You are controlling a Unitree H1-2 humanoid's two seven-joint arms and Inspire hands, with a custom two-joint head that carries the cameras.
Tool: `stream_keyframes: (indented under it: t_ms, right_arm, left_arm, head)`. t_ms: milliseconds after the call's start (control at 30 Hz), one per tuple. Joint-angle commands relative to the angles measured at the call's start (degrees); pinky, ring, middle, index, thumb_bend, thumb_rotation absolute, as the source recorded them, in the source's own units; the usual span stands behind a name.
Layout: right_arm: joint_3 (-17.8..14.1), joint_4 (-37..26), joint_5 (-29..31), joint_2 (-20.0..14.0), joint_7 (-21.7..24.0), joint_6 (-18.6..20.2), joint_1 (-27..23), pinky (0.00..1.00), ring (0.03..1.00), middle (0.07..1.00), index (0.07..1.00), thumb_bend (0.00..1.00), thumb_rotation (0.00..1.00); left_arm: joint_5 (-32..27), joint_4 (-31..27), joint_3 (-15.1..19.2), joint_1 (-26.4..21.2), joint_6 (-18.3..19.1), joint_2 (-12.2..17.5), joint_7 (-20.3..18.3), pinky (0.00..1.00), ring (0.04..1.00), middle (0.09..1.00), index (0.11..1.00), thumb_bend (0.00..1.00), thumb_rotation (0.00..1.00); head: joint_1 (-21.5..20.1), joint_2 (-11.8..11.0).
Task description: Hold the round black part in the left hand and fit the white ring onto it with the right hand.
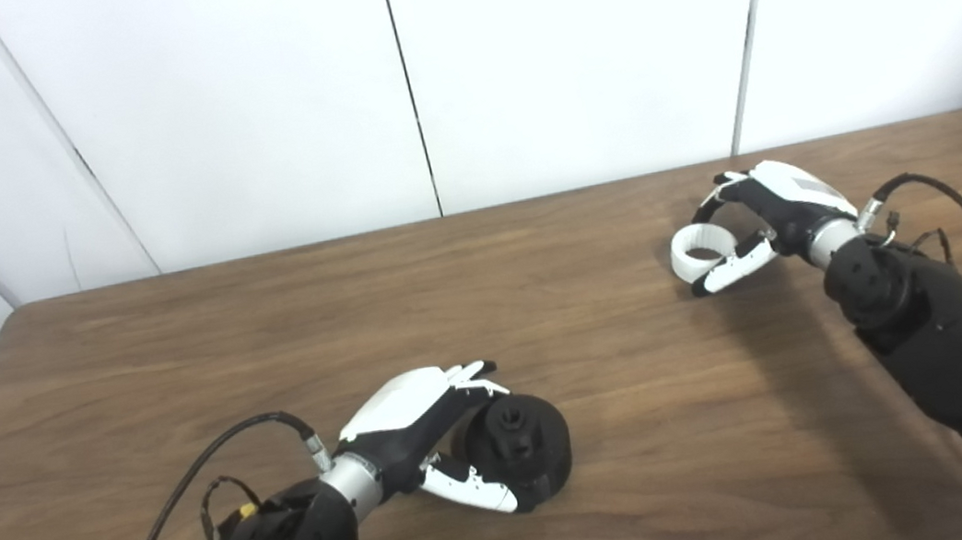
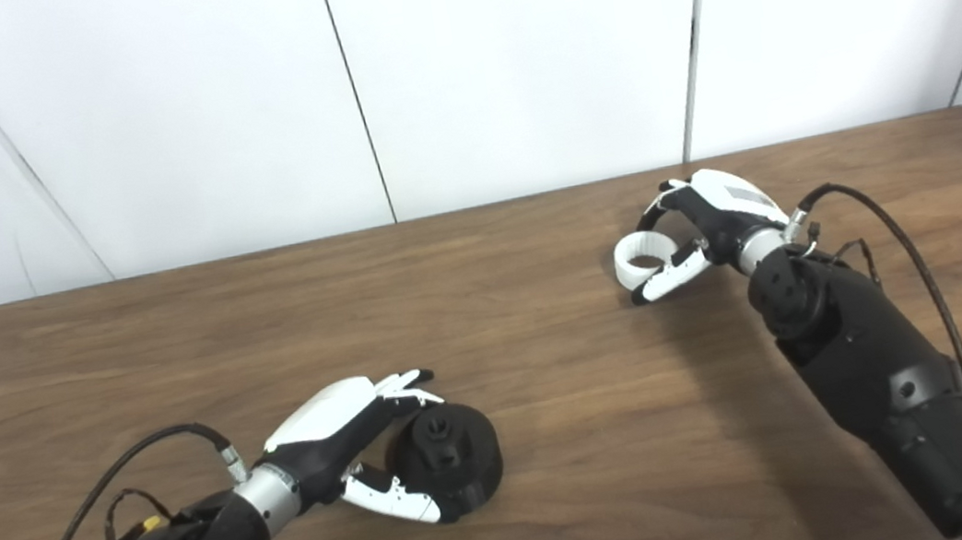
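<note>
Round black part (image 1: 519, 453) sat on the wooden table (image 1: 358, 323), the left hand (image 1: 427, 426) cupped around its near side, fingers above and thumb below; well apart toward the far right, the right hand (image 1: 763, 223) pinched the white ring (image 1: 700, 249) just above the tabletop
</note>
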Motion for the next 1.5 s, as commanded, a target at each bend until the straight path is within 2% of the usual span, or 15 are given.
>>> stream_keyframes:
  t_ms: [0,200,400,1200,1233,1267,1333,1467]
  right_arm:
    - [-0.6,-0.4,0.0,-0.4,-1.7,-2.2,-3.3,0.96,1.0,0.943,0.679,0.9,0.24]
    - [-0.7,-0.1,0.0,-0.1,-2.0,-2.6,-3.2,0.97,1.0,0.939,0.667,0.89,0.22]
    - [-1.0,0.4,0.1,0.1,-3.1,-3.3,-3.2,0.95,1.0,0.931,0.65,0.87,0.2]
    - [-1.5,1.3,-0.1,0.1,-5.5,-5.6,-3.1,0.87,0.975,0.898,0.591,0.82,0.14]
    - [-1.5,1.4,0.0,0.1,-5.7,-5.7,-3.1,0.87,0.974,0.897,0.543,0.67,0.14]
    - [-1.5,1.4,0.0,0.2,-5.8,-5.8,-3.1,0.87,0.974,0.897,0.513,0.59,0.14]
    - [-1.6,1.5,0.0,0.2,-6.0,-5.8,-3.1,0.87,0.973,0.895,0.496,0.54,0.14]
    - [-1.5,1.3,-0.1,0.1,-6.2,-5.9,-3.1,0.87,0.969,0.893,0.491,0.53,0.14]
  left_arm:
    - [-0.2,-1.2,-0.2,-0.2,-0.3,0.3,-0.4,0.96,1.0,1.0,0.783,0.97,0.43]
    - [-0.2,-1.2,-0.2,-0.2,-0.4,0.2,-0.3,0.96,1.0,1.0,0.783,0.97,0.43]
    - [-0.4,-1.3,-0.1,-0.3,0.4,0.0,-0.7,0.96,1.0,1.0,0.784,0.97,0.42]
    - [-0.6,-1.3,-0.1,-0.1,0.0,-0.1,-0.4,0.97,1.0,1.0,0.788,0.96,0.42]
    - [-0.6,-1.2,-0.1,-0.1,-0.1,0.0,-0.3,0.97,1.0,1.0,0.786,0.96,0.42]
    - [-0.6,-1.2,-0.1,-0.1,-0.3,0.0,-0.2,0.96,1.0,1.0,0.786,0.96,0.42]
    - [-0.5,-1.2,-0.1,0.0,-0.4,0.0,-0.2,0.96,1.0,1.0,0.784,0.96,0.43]
    - [-0.2,-1.6,-0.2,-0.1,0.4,0.0,-0.6,0.96,1.0,1.0,0.786,0.96,0.42]
  head:
    - [0.0,0.1]
    - [0.0,0.1]
    - [0.1,0.2]
    - [0.1,0.4]
    - [0.1,0.4]
    - [0.1,0.4]
    - [0.1,0.4]
    - [0.1,0.3]
